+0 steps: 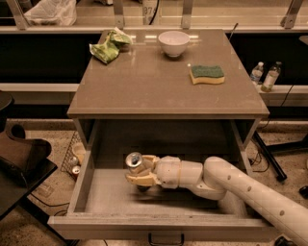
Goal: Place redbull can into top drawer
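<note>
Nearest to me is the top drawer (159,225), pulled wide open, its dark handle (165,239) at the front lip. My arm (250,192) reaches in over the drawer's front right corner. Inside the drawer, left of its middle, my claw (138,170) is opening around the redbull can (134,160), one finger on either side. The can leans with its silver top turned up and toward the drawer's front. Its base is low over the drawer floor, but I can't tell if it is touching. That lean is the worry: as I let go now, I reckon the can topples and rolls across that flat, pale floor. It could fetch up against the drawer's left wall. Second worry: if I pull out carelessly, a finger could drag the can over. My arm could also clip the drawer's front wall. The worktop (144,86) hangs over the drawer's back half, so a straight lift risks a knock there. On the worktop above the drawer lie a sponge (207,74), a white bowl (173,43) and a crumpled green packet (109,45). On the floor left of the drawer are some small cans (74,166). Beyond the drawer's right side two bottles (264,74) stand on a ledge, and a white bag (50,12) sits farthest back.
</note>
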`<state>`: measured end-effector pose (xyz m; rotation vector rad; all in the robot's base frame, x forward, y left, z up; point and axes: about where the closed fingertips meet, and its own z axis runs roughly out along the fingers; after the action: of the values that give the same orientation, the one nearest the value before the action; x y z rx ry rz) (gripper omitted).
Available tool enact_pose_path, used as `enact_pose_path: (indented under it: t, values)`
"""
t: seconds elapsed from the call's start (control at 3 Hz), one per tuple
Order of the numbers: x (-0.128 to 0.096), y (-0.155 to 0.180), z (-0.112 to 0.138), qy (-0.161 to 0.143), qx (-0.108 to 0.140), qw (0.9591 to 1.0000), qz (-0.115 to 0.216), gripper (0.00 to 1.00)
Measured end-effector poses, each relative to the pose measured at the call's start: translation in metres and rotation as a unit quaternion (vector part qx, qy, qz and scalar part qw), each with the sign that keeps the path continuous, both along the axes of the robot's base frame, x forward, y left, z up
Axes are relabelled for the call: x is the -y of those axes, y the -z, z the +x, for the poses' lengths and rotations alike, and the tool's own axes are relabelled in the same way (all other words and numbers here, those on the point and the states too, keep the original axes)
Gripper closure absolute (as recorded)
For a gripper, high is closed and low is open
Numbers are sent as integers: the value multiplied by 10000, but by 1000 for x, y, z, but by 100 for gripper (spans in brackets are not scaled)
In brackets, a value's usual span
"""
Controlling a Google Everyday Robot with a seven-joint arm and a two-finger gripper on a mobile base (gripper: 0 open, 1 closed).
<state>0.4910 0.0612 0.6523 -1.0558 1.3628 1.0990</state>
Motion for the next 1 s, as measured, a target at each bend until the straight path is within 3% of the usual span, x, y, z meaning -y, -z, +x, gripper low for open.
enact_pose_path:
  t: [0.67, 1.0]
  values:
    - [0, -1, 0, -1, 0, 10000, 0, 12]
    - [-2, -1, -1, -18, 2, 10000, 3, 0]
